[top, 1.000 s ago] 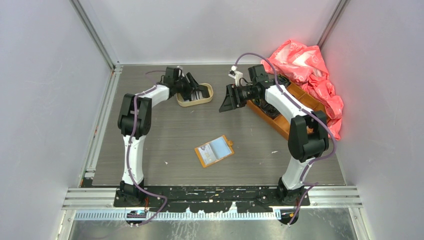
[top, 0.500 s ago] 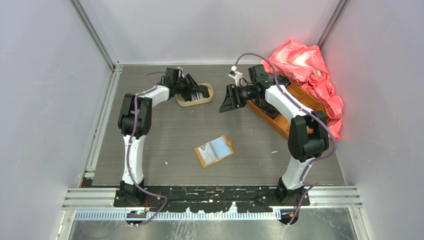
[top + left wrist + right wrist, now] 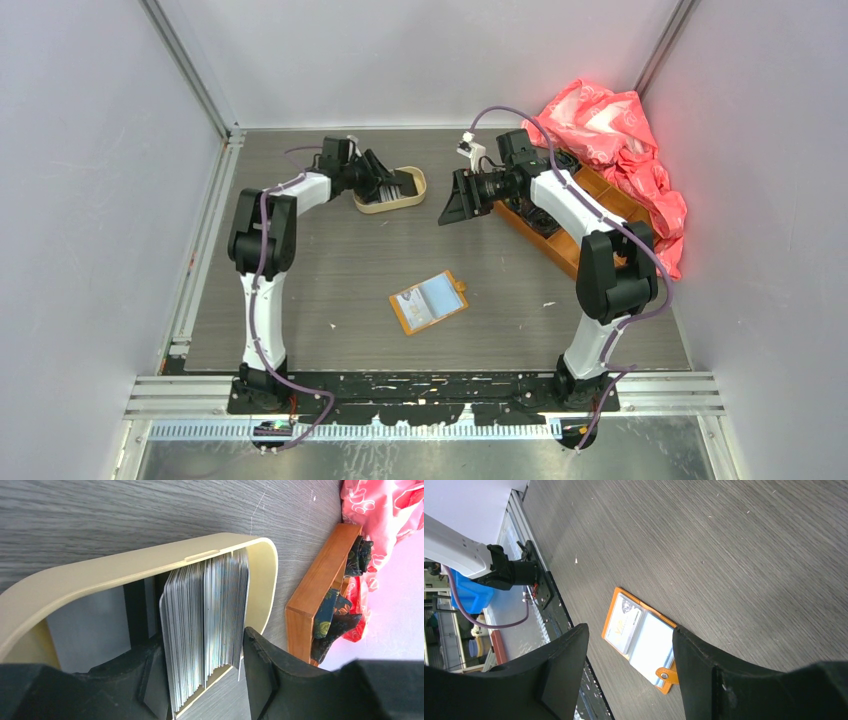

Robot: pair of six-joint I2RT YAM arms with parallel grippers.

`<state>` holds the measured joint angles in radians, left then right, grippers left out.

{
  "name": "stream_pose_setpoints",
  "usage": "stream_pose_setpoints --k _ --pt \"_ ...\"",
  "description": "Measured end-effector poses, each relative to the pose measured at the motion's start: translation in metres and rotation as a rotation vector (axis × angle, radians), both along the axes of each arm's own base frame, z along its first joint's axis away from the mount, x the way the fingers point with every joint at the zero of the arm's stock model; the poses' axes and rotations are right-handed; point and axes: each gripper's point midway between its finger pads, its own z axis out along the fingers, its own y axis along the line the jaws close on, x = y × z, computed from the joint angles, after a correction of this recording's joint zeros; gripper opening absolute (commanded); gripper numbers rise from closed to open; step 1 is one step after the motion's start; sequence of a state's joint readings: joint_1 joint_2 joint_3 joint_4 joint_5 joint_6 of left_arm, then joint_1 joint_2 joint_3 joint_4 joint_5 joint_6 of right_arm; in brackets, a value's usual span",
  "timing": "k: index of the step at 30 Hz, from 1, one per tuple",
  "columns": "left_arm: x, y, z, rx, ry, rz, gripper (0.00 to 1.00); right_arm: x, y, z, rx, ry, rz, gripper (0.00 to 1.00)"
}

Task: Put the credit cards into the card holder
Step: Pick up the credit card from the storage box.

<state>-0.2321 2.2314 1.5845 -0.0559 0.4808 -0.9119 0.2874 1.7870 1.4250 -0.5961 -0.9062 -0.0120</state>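
Straddling credit cards [image 3: 205,620] in tray [image 3: 100,572], left tool [image 3: 203,642]; grip unclear. Right tool [image 3: 630,630] spread, empty.

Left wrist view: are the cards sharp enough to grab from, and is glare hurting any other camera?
Left wrist: the credit cards in the tan tray are crisp, edges separable; the pink bag is partly washed out. Top external: that bag glows and tints the right wall red. Right wrist: the card holder is sharp, no glare.
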Motion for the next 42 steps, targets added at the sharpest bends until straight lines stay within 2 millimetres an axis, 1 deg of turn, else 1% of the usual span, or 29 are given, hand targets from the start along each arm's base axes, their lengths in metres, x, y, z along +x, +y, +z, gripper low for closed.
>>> stream_pose_setpoints --k 7,20,31,34,37,39,42 --pt "0.000 0.013 0.004 -0.005 0.001 0.016 0.46 -0.001 0.000 0.000 0.003 0.004 0.001 0.67" --pt "-0.002 0.022 -0.001 0.016 0.013 0.010 0.46 -0.001 0.000 0.001 0.008 0.006 0.004 0.67" --pt "-0.005 0.033 0.009 0.037 0.006 0.010 0.43 -0.001 0.000 0.002 0.010 0.008 0.004 0.67" --pt "-0.005 0.036 0.010 0.046 0.002 0.009 0.36 -0.002 0.000 0.002 0.010 0.009 0.004 0.67" --pt "-0.006 0.038 0.009 0.053 0.009 0.009 0.26 -0.002 0.001 0.002 0.011 0.010 0.004 0.68" --pt "-0.007 0.041 0.007 0.058 0.015 0.012 0.18 -0.002 0.001 0.002 0.013 0.011 0.005 0.67" --pt "-0.008 0.044 0.004 0.072 0.024 0.014 0.14 -0.002 0.001 0.002 0.015 0.013 0.006 0.67"
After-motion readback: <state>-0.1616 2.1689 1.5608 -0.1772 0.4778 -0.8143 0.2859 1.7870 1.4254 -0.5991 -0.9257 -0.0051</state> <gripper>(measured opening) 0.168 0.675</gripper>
